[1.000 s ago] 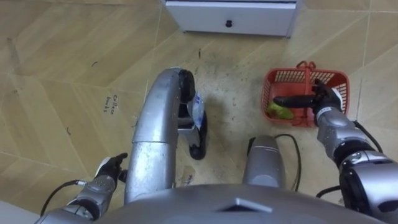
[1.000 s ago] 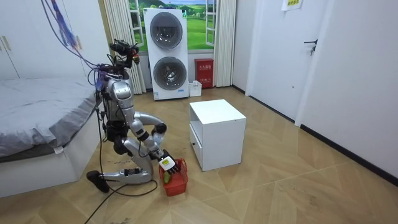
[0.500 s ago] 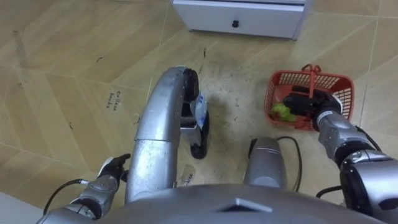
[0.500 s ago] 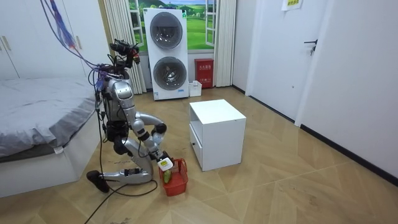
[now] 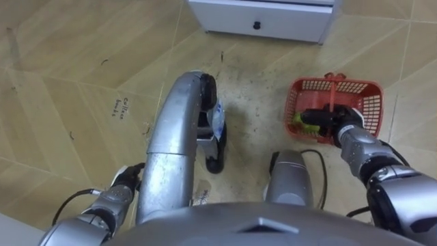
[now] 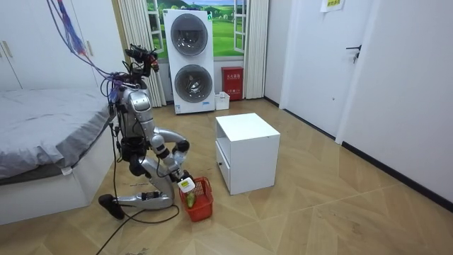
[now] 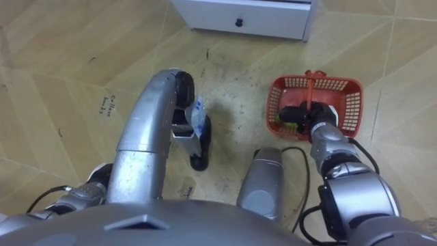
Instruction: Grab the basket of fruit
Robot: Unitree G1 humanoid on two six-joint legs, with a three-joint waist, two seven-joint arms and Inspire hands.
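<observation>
Kneeling pose at the fruit basket. The fruit basket (image 5: 356,87), red and meshed, was set on the wooden floor (image 5: 61,61) near the front of the white cabinet (image 5: 287,17), towards that cabinet's right corner, with its handle (image 5: 334,92) raised upright. The right hand (image 5: 334,123) was placed in the basket at the foot of the handle, beside a green fruit (image 5: 298,121); whether the handle was gripped could not be told. The left hand (image 5: 125,181) was held low beside the left leg, and it was open. In the room view the robot was seen kneeling between the bed (image 6: 42,120) and the cabinet.
</observation>
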